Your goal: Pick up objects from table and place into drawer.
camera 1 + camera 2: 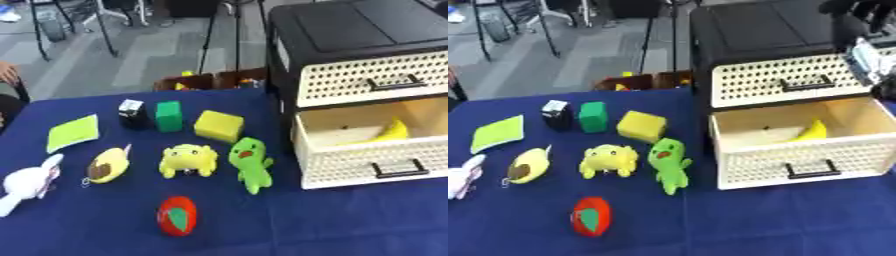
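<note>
Several toys lie on the blue table [105, 235]: a white plush [31, 182], a yellow-brown plush [108, 166], a yellow plush [187, 160], a green plush [250, 162] and a red round toy with a green leaf [178, 215]. Behind them stand a yellow block [219, 126], a green block [169, 116], a small black-and-white box [132, 113] and a flat lime sheet [73, 132]. The lower drawer [376, 157] of the black-topped cabinet [350, 30] is pulled out with a yellow curved thing [389, 132] inside. My right hand [868, 55] shows at the upper right, above the drawer.
The upper drawer [376, 77] is closed. Brown boxes [210, 80] sit just behind the table's far edge, with stand legs on the floor beyond. A person's arm [7, 75] shows at the left edge. Bare cloth lies in front of the cabinet.
</note>
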